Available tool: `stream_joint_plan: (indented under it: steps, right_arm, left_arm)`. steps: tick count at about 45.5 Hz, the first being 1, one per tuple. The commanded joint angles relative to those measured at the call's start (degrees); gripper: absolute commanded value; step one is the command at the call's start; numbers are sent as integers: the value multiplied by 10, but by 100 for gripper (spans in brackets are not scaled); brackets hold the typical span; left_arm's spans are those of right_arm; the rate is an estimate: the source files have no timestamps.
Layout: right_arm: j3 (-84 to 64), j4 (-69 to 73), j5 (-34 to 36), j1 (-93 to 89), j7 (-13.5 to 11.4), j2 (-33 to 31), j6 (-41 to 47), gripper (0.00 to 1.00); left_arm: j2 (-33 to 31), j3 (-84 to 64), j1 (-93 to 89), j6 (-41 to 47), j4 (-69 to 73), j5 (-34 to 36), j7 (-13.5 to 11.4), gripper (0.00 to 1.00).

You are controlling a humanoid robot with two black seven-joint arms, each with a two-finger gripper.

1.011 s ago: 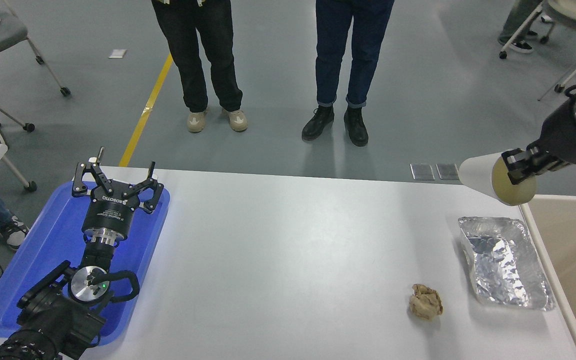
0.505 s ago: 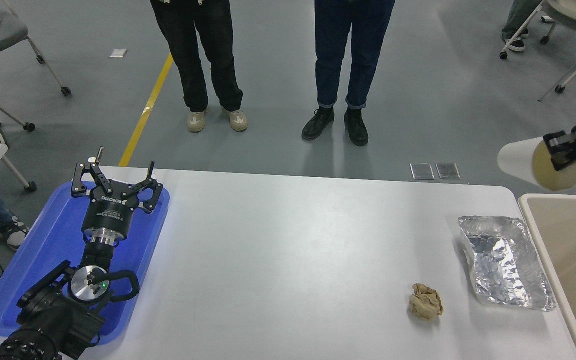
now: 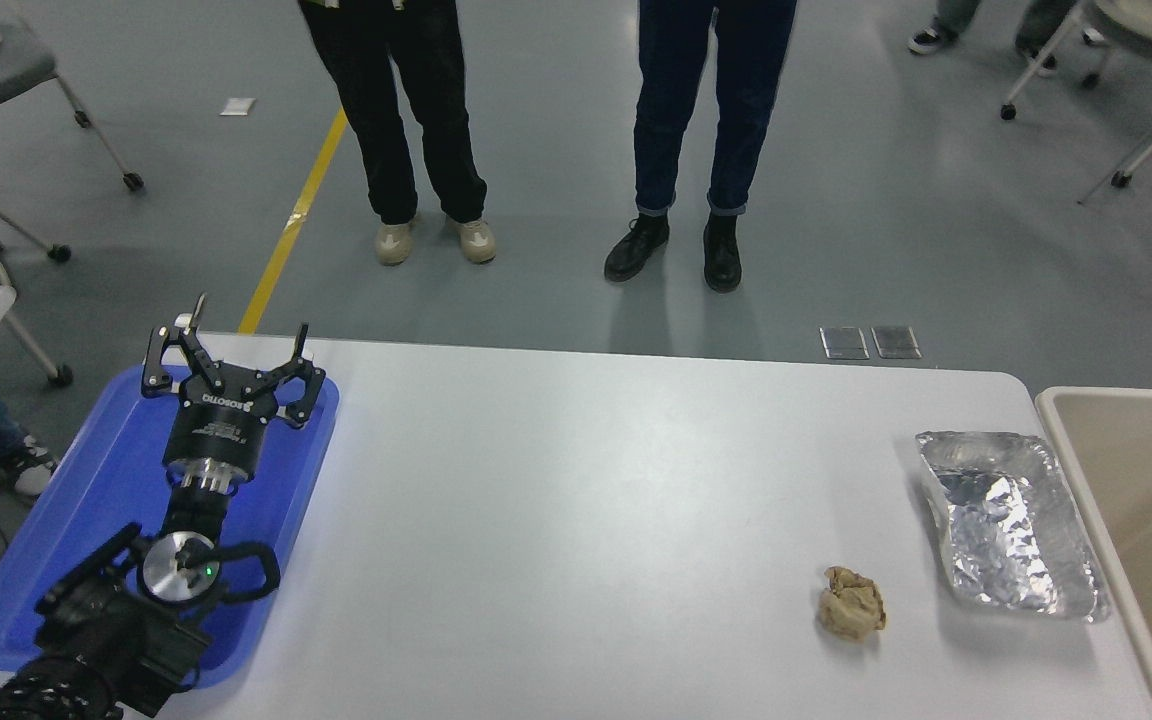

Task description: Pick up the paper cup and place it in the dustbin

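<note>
while the left gripper (image 3: 233,343) sits open, one dustbin (image 3: 1066,402), one foil tray (image 3: 1011,520), one paper ball (image 3: 851,603) show.

a flat blue tray (image 3: 86,520) lies at the left end of the white table (image 3: 576,500). a silver foil tray (image 3: 1011,520) lies near the right edge, and a crumpled brown paper ball (image 3: 851,603) sits just left of it. two persons (image 3: 701,140) stand behind the table.

white table (image 3: 586,500), blue tray (image 3: 66,560), foil tray (image 3: 1011,520), paper ball (image 3: 851,602)
</note>
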Motion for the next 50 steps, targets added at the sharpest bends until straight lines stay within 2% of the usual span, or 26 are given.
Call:
stream_joint_plan:
  steps: [1,10,25,40,50]
  right_arm:
    - [171,-124,-15,-223,3,-58,-40,0]
    - [343,-174,-14,-435,2,-39,-118,0]
    - [528,-304,44,-702,2,77,-194,0]
    - [680,-392,50,-857,2,190,-273,0]
    - [693,-413,134,-889,2,235,-293,0]
  left_arm:
    - [0,0,0,0,0,0,0,100]
    - [0,0,0,0,0,0,0,100]
    - [0,0,0,0,0,0,1,100]
    - [0,0,0,0,0,0,0,100]
    - [0,0,0,0,0,0,0,100]
